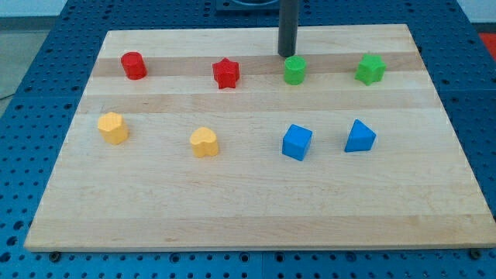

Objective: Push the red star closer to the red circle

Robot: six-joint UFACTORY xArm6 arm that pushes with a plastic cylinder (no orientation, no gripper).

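The red star [225,73] lies on the wooden board in the upper row, left of centre. The red circle [133,65] lies further to the view's left in the same row, well apart from the star. My tip [287,54] stands at the top of the board, just above the green circle [294,70] and to the upper right of the red star, not touching the star.
A green star [370,69] lies at the upper right. In the lower row are a yellow hexagon [113,128], a yellow heart [204,142], a blue cube [297,142] and a blue triangle [359,136]. The wooden board [248,209] rests on a blue perforated table.
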